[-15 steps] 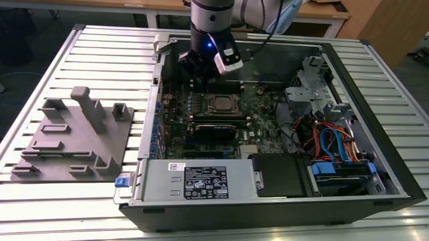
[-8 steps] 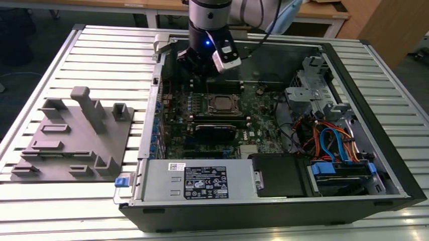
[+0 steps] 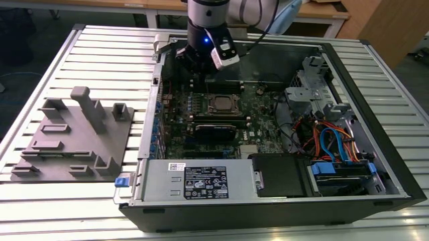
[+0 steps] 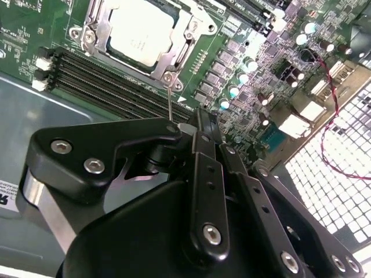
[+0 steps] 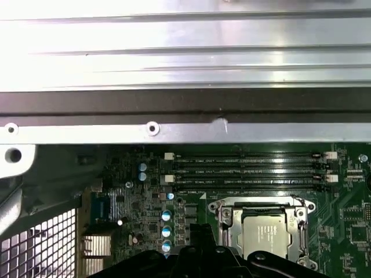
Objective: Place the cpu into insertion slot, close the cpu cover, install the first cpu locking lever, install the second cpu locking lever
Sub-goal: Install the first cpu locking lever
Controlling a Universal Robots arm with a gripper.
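Exterior view: high, off arm, angled down over whole open computer case lying on slatted tabletop; middle range, nothing cropped. Second wrist view: close, looks at slant past black pincer down onto green circuit board. First wrist view: close, low over board, faces case wall with tabletop beyond. Shared by all three views: chip and memory slots just beside it.

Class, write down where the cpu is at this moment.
In the exterior view the cpu lies near the middle of the open computer case, seated in the insertion slot on the green motherboard, beside the long black memory slots.
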